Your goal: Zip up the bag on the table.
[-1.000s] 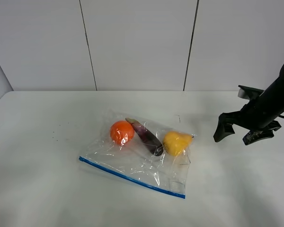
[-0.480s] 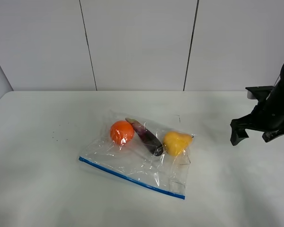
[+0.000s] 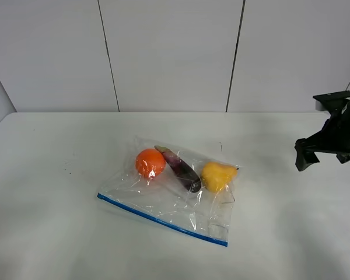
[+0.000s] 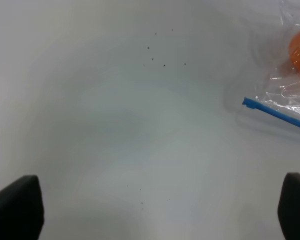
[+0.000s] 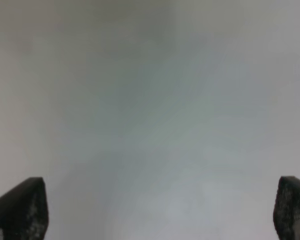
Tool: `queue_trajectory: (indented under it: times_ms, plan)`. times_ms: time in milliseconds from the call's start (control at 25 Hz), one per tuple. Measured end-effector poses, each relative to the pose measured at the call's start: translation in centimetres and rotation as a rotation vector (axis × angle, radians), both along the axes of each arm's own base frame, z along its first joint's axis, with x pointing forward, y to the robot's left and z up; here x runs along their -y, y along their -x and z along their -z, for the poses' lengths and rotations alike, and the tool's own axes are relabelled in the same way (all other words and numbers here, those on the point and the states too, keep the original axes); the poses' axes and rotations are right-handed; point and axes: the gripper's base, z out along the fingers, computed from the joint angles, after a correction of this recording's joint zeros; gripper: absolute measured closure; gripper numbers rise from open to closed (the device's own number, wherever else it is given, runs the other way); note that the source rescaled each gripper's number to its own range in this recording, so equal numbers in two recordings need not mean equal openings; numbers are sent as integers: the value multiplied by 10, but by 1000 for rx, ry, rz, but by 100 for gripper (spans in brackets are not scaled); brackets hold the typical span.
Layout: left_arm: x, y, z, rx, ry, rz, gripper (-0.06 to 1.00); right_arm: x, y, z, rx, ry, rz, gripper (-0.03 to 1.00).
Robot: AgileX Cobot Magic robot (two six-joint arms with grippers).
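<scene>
Right gripper (image 3: 319, 153), fingers wide apart and empty, has pulled back to the frame's right edge, leaving the bag (image 3: 175, 189) mid-worktop (image 3: 52, 233); left fingers (image 4: 15, 207) also apart, zipper likely finished.

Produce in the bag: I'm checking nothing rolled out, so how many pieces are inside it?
3, all inside the bag: an orange fruit at its left, a dark purple eggplant in the middle, a yellow piece at the right. None seems hidden.
</scene>
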Motion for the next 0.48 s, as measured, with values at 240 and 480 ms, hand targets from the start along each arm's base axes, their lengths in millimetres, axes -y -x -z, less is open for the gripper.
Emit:
queue_trajectory:
  times_ms: [240, 480]
  plan:
    - [0, 0, 0, 0, 0, 0, -3, -1, 23, -33, 90, 4, 6, -3]
    - [0, 0, 0, 0, 0, 0, -3, -4, 76, -50, 170, -12, 16, -3]
